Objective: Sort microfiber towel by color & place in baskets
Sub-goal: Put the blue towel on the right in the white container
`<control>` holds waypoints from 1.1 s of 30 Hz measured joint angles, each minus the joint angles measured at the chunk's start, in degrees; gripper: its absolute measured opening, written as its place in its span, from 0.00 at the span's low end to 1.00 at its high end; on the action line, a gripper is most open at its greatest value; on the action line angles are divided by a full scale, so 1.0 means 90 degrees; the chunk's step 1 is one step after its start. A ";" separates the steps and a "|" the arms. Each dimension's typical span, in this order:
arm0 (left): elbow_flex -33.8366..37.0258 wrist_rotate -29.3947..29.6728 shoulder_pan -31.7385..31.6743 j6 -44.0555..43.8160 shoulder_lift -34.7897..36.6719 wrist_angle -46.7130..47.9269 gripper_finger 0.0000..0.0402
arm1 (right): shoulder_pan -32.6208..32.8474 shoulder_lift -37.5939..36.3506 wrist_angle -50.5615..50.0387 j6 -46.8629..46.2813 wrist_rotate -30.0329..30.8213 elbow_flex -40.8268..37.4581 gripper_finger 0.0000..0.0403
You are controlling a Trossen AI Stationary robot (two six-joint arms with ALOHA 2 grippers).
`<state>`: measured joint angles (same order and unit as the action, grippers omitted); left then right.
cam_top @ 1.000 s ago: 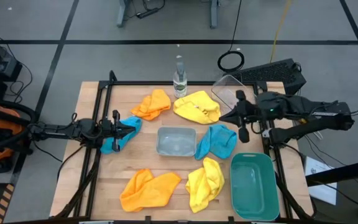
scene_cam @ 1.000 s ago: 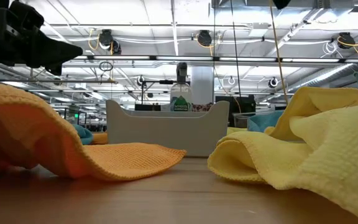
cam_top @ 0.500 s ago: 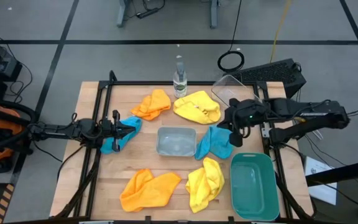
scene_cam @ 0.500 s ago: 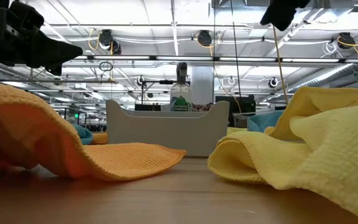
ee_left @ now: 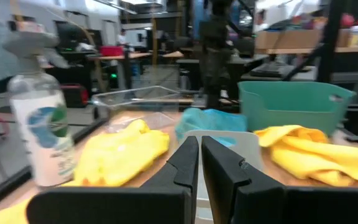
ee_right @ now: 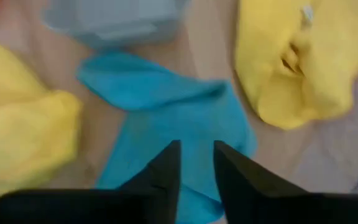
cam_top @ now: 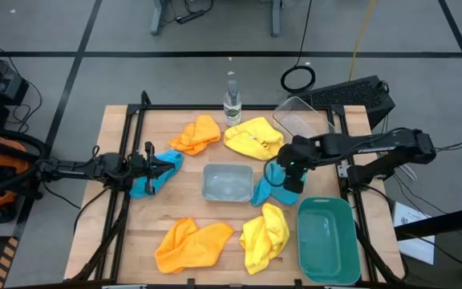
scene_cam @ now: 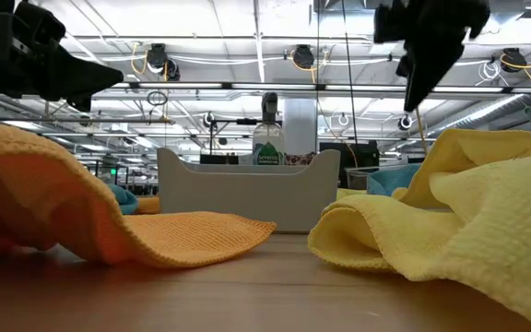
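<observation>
Above the blue cloth point(cam_top: 273, 186) that lies between the grey-blue bin point(cam_top: 228, 182) and the green bin point(cam_top: 326, 231), the right gripper point(cam_top: 290, 178) points down with its fingers point(ee_right: 161, 173) a narrow gap apart, holding nothing. At the table's left edge, the left gripper point(cam_top: 156, 166) rests over the other blue cloth point(cam_top: 157, 175), its fingers point(ee_left: 182, 167) nearly together with nothing visibly between them. Two orange cloths point(cam_top: 196, 135) point(cam_top: 191, 246) and two yellow cloths point(cam_top: 254, 138) point(cam_top: 265, 235) lie loose on the wood. The clear bin point(cam_top: 301, 117) sits at the far right corner, beside a bottle point(cam_top: 232, 103).
</observation>
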<state>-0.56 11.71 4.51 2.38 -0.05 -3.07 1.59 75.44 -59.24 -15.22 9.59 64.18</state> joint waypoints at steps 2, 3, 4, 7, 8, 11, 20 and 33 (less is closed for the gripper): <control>0.0000 0.0202 0.0000 0.0089 -0.0007 -0.0058 0.07 | 0.0000 0.0202 -0.0058 -0.0059 0.0204 -0.0002 0.33; -0.0005 0.0230 -0.0005 0.0109 -0.0007 -0.0068 0.07 | 0.0000 0.0296 -0.0037 -0.0071 0.0251 -0.0002 0.38; -0.0032 0.0235 -0.0003 0.0108 -0.0010 -0.0032 0.07 | 0.0002 0.0394 -0.0032 -0.0071 0.0257 -0.0002 0.43; -0.0086 0.0146 -0.0002 0.0110 -0.0029 -0.0039 0.07 | 0.0002 0.0670 0.0071 -0.0071 0.0270 -0.0002 0.57; -0.0092 0.0074 -0.0002 0.0111 -0.0031 -0.0023 0.07 | 0.0002 0.0750 0.0108 -0.0071 0.0274 -0.0002 0.61; -0.0092 -0.0043 -0.0002 0.0087 -0.0034 0.0000 0.07 | 0.0007 0.1024 0.0198 -0.0131 0.0274 -0.0002 0.71; -0.0124 -0.0139 0.0000 -0.0358 -0.0079 0.0437 0.07 | 0.0271 0.1974 0.0754 -0.0330 0.0296 -0.0014 0.78; -0.0124 -0.0396 0.0000 -0.0392 -0.0078 0.0496 0.07 | 0.0158 0.2328 0.2270 -0.0441 0.0396 -0.1340 0.78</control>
<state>-1.67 8.14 4.51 -1.15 -0.75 1.39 3.01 96.39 -38.81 -19.19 13.15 52.12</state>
